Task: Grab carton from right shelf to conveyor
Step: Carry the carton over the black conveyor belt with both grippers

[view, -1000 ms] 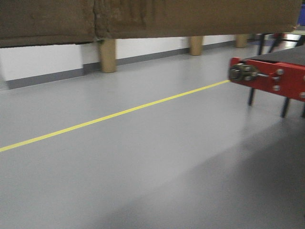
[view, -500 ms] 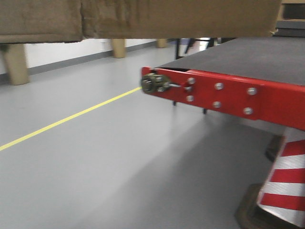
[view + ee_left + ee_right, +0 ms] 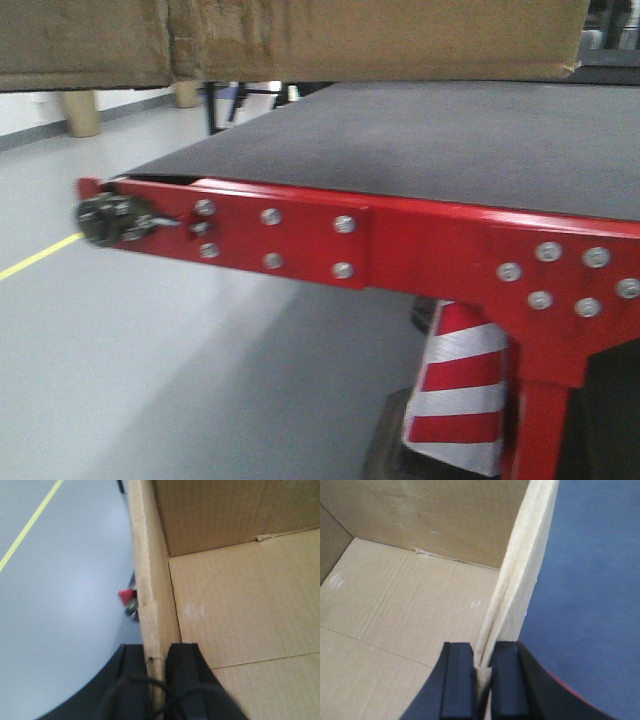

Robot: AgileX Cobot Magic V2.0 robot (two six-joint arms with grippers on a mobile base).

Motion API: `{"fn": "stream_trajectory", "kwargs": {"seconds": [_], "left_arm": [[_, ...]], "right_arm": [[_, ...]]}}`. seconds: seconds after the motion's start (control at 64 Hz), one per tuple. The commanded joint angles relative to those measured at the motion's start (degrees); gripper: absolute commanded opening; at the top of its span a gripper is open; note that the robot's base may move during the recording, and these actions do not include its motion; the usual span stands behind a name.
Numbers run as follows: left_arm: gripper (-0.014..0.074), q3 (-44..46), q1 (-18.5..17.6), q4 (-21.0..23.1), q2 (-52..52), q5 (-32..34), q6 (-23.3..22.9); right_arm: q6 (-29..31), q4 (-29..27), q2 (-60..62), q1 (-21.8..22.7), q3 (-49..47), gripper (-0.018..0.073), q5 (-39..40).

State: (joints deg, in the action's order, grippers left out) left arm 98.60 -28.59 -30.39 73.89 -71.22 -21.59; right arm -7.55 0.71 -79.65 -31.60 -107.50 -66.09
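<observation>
Conveyor point(image 3: 420, 130) nearer | left end effector point(image 3: 159, 655), right end effector point(image 3: 481, 655) clamp opposite carton point(image 3: 410, 595) walls

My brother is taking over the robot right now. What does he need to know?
Left gripper: shut on the left wall of the carton.
Right gripper: shut on its right wall.
Carton: open-topped, held above the near end of the conveyor; belt below its right side, floor below its left.
Done: carton picked up and at the conveyor.
Left: move it fully over the belt, lower it, open both grippers.
</observation>
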Motion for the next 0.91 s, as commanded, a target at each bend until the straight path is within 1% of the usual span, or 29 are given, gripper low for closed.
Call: {"fn": "stream_trajectory", "kwargs": {"seconds": [0.0,0.891], "left_arm": [[-0.0020,0.20,-0.38,-3.33,-0.34,1.26,0.19],[-0.0020,0.20,-0.38,-3.46,-0.34,1.26,0.19]], "right_arm": [[0.99,-0.03,0.71,-0.11,-0.31,-0.0067,2.18],[0.99,-0.03,0.71,-0.11,-0.31,-0.0067,2.18]]}}
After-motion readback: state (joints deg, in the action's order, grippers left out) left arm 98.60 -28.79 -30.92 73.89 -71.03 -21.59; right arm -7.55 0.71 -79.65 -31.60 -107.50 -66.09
